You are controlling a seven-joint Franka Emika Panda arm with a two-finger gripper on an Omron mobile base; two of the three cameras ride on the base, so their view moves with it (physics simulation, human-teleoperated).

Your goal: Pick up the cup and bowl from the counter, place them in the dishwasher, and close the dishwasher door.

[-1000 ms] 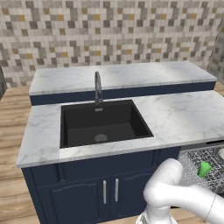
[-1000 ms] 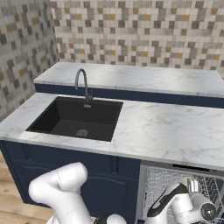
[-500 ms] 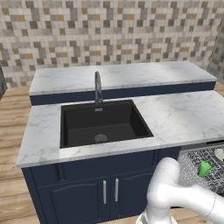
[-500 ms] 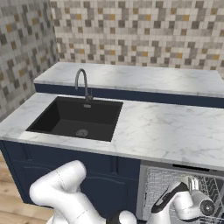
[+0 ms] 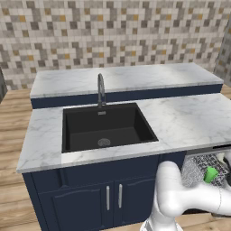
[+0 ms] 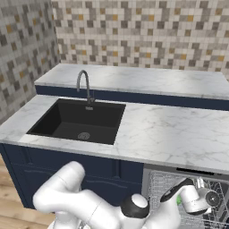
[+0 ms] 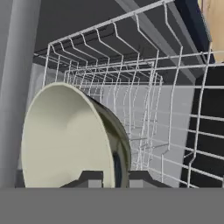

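Item: bowl (image 7: pixel 65 135), pale off-white, held on edge with its rim pinched between the nearly closed jaws of the gripper (image 7: pixel 111 177). Location: inside the wire rack (image 7: pixel 148 100) of the open dishwasher (image 6: pixel 188 179), rack floor lying beyond and below the jaws. Cup (image 5: pixel 210 174), green, already lodged in the rack. Counter (image 5: pixel 189 122) noted above.
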